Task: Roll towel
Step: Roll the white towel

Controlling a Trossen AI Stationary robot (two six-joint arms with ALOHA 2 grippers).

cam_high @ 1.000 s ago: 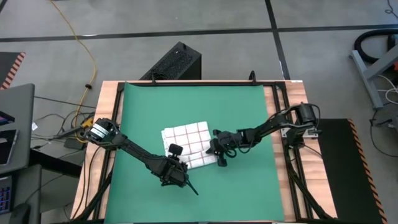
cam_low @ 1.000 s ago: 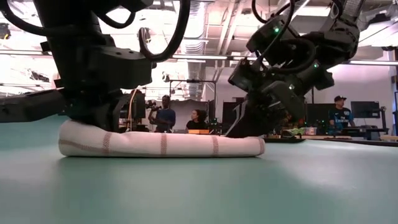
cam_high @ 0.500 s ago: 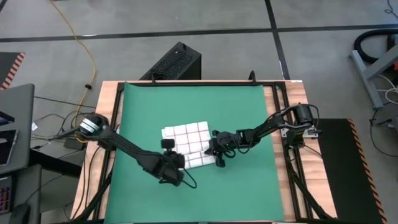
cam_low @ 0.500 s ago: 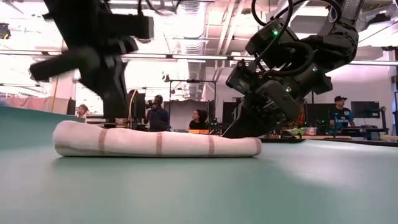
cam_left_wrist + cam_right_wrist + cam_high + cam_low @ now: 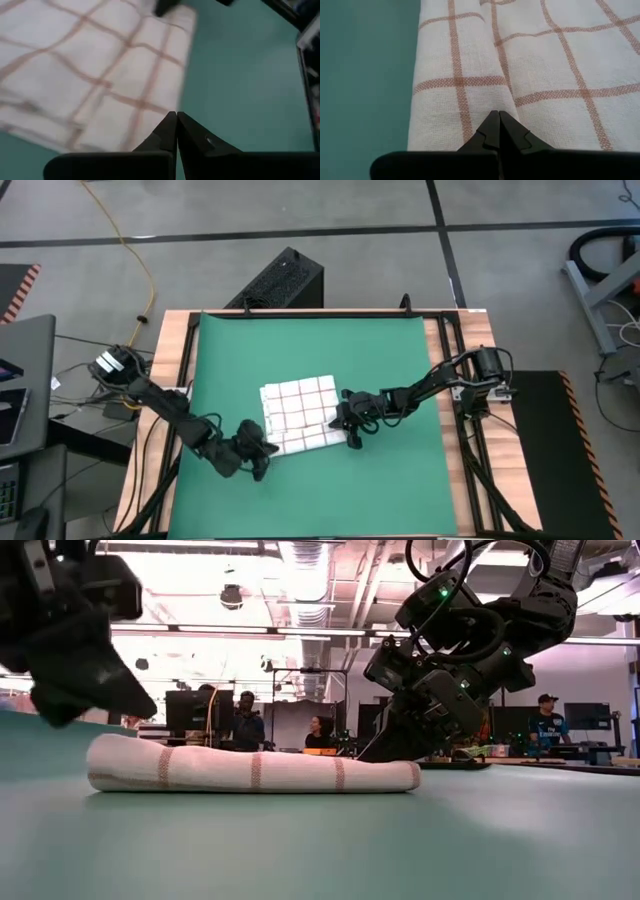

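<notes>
The white towel with red-brown grid lines (image 5: 298, 412) lies on the green mat (image 5: 390, 350), its near part rolled into a low roll (image 5: 250, 770) that rests on the mat. My right gripper (image 5: 352, 436) is down at the roll's right end (image 5: 405, 772), shut on the cloth (image 5: 499, 119). My left gripper (image 5: 260, 461) is shut and empty. It hovers above the mat just off the towel's near left corner, and shows lifted at the left in the low view (image 5: 95, 690). Its wrist view looks over the towel (image 5: 90, 75) from a short way off. My right gripper has its shut fingertips on the towel's rolled near edge, close to its right end (image 5: 506, 102). A crease in the cloth runs into the tips. The fingers slant down from the table's right side. The roll lies on the mat, not lifted.
The green mat covers most of the table, with bare mat on every side of the towel. Wooden table edges and black rails (image 5: 450, 380) run along the left and right. People stand in the room beyond the table (image 5: 245, 725).
My left gripper has lifted off the left end of the roll and drawn back toward the table's left edge, staying shut. The towel roll has stayed where it was.
</notes>
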